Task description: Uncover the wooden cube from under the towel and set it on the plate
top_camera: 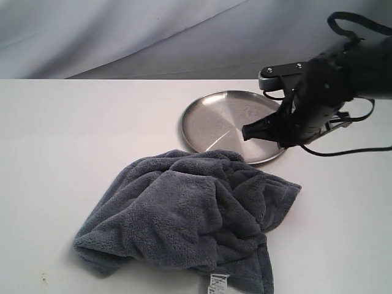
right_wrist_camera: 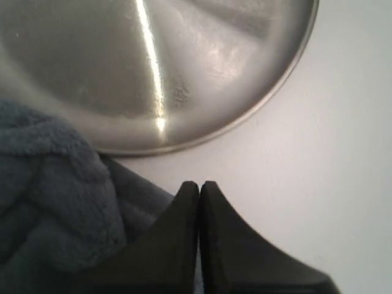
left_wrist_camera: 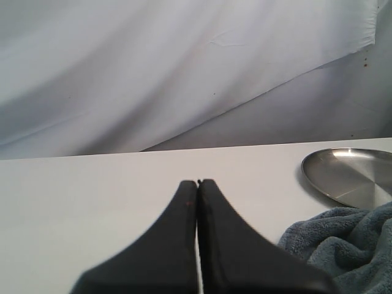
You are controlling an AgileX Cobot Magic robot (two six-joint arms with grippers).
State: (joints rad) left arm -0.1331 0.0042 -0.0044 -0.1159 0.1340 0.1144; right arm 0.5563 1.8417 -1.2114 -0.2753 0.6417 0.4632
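Observation:
A crumpled blue-grey fleece towel [top_camera: 184,217] lies in a heap on the white table, its white label [top_camera: 218,282] at the near edge. The wooden cube is hidden from every view. Behind the towel sits the round steel plate [top_camera: 214,119], bare. My right gripper [top_camera: 246,132] hovers over the plate's near right rim, shut with nothing in it; its wrist view shows the plate [right_wrist_camera: 184,61], the towel's edge [right_wrist_camera: 55,196] and the shut gripper [right_wrist_camera: 199,184]. My left gripper [left_wrist_camera: 197,182] is shut on nothing, off the exterior view, with towel [left_wrist_camera: 343,245] and plate [left_wrist_camera: 352,174] beyond it.
A grey cloth backdrop [top_camera: 122,30] hangs behind the table. Bare white tabletop [top_camera: 73,135] stretches left of the plate and towel. The right arm's cables [top_camera: 355,147] hang over the table at the right.

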